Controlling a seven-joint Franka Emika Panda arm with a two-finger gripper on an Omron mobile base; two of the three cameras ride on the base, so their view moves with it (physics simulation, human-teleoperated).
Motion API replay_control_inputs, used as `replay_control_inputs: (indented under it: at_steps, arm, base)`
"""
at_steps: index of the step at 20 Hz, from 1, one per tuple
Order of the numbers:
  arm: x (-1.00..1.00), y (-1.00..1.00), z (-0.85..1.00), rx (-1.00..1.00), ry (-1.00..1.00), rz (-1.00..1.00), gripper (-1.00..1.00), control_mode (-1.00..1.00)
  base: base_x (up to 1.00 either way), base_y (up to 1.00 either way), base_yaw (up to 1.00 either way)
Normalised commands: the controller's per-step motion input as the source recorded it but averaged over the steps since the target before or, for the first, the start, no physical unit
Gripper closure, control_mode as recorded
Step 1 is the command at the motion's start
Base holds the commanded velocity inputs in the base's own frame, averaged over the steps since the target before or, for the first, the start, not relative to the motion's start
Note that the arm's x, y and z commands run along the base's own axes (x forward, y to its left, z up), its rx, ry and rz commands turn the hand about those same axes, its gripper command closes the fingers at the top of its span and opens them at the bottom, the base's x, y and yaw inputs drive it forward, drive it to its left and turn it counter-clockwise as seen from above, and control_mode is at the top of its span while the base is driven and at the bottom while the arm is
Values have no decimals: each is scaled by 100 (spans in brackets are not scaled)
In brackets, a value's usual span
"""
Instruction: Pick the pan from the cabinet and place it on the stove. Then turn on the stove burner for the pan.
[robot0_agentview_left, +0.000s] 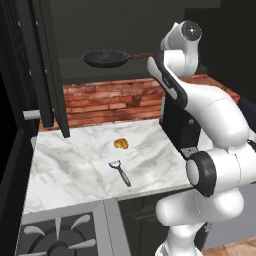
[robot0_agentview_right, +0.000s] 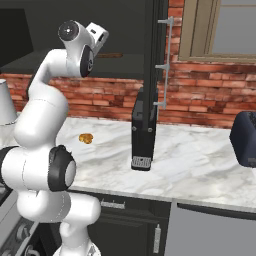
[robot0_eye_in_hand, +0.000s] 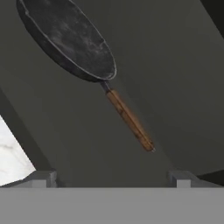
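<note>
The pan (robot0_agentview_left: 105, 58) lies on the shelf inside the open cabinet (robot0_agentview_left: 125, 30), its brown handle (robot0_agentview_left: 142, 55) pointing right toward my hand. In the hand view the pan (robot0_eye_in_hand: 70, 39) is at the upper left and its handle (robot0_eye_in_hand: 129, 120) runs down toward the middle. My gripper (robot0_eye_in_hand: 111, 179) is open, its fingertips (robot0_eye_in_hand: 43, 177) wide apart, short of the handle's end and touching nothing. From the right, the handle (robot0_agentview_right: 110, 56) shows just beside my hand. One corner of the stove (robot0_agentview_left: 55, 237) shows at the lower left, below the counter's edge.
An open cabinet door (robot0_agentview_left: 50, 65) hangs at the left, another (robot0_agentview_right: 150, 75) stands edge-on at the right of my arm. On the marble counter (robot0_agentview_left: 75, 165) lie a silver peeler (robot0_agentview_left: 120, 172) and a small brown food item (robot0_agentview_left: 121, 144). A dark toaster (robot0_agentview_right: 245, 140) sits far right.
</note>
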Motion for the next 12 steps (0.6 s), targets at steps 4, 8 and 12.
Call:
replay_control_inputs:
  at_steps: [4, 8, 12]
  arm:
    - [25, 0, 0, 0, 4, 0, -100, -100]
    - [28, 0, 0, 0, 0, 0, -100, -100]
    - [29, 0, 0, 0, -1, 0, -100, -100]
  base:
    - [0, 0, 0]
    - [0, 0, 0]
    - [0, 0, 0]
